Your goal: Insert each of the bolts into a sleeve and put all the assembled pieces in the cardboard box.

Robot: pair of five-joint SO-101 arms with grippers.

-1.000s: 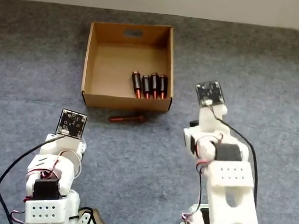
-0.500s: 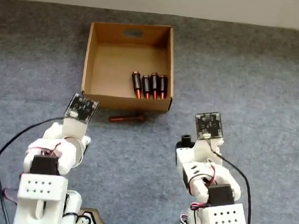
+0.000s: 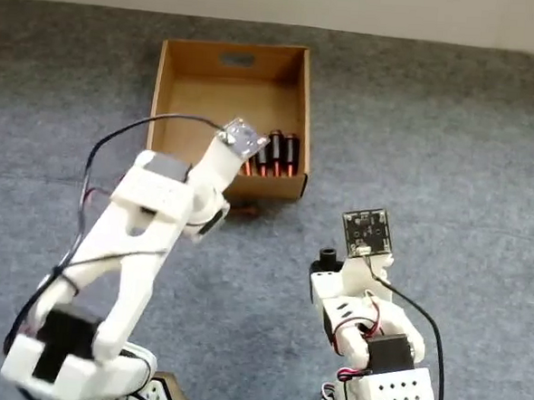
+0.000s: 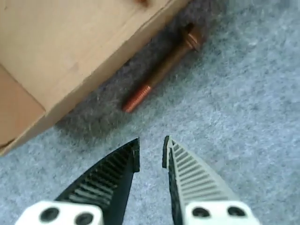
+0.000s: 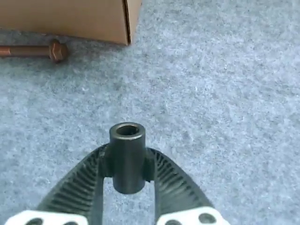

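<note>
One copper-coloured threaded hex bolt (image 4: 161,70) lies on fuzzy grey carpet (image 4: 243,117), just beside the brown cardboard box (image 4: 70,51). Left gripper (image 4: 151,152) near it, ribbed fingers slightly apart; right gripper (image 5: 126,158) clamps a black tubular sleeve (image 5: 127,145).

Prob. robotics lab: 2 arms (image 3: 138,237), grey carpet (image 3: 486,177)

Coppery metal bolt (image 4: 161,70), matt cardboard box (image 3: 169,171)

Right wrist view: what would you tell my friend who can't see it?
The right gripper holds a black sleeve, its hollow end showing. Beyond it on the grey carpet, a copper bolt lies beside the cardboard box.
</note>
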